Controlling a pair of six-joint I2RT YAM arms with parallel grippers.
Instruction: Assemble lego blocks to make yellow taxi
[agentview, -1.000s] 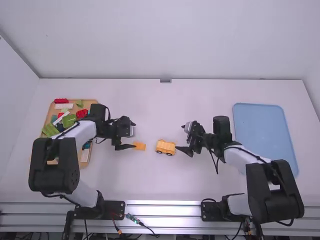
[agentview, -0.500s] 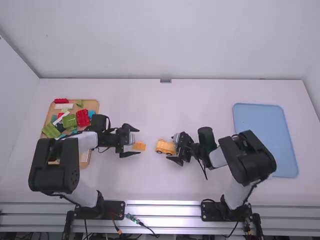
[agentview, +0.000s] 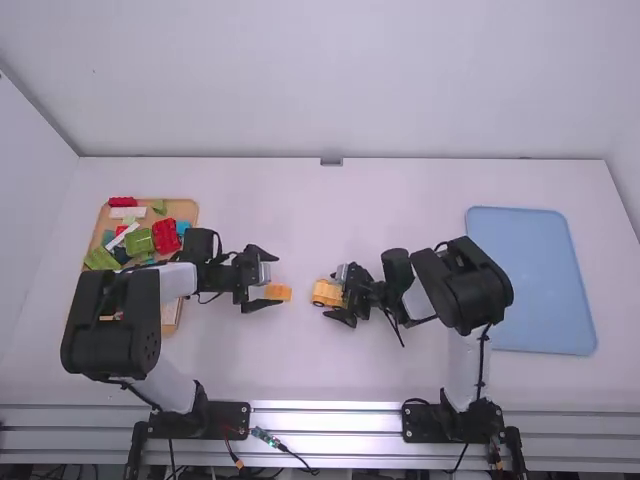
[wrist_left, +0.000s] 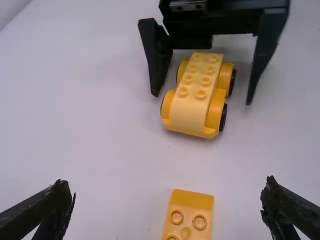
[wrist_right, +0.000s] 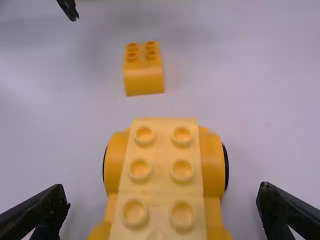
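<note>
The yellow car base (agentview: 323, 292) is lying mid-table, long axis running roughly left-right, sloped end facing the yellow block (agentview: 279, 292). With fingers spread, the right gripper (agentview: 334, 291) is straddling the base, the left gripper (agentview: 277, 281) pointing inward

White walls (agentview: 340, 80), white table (agentview: 400, 205), silver metal rails (agentview: 325, 420) along its near edge

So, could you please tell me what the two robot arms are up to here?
They are putting together a yellow toy taxi. The right gripper is open, its fingers on either side of the wheeled yellow car without touching it. The left gripper is also open, by a small yellow block that lies apart from the car. Neither piece is held, and the two are not yet joined.
</note>
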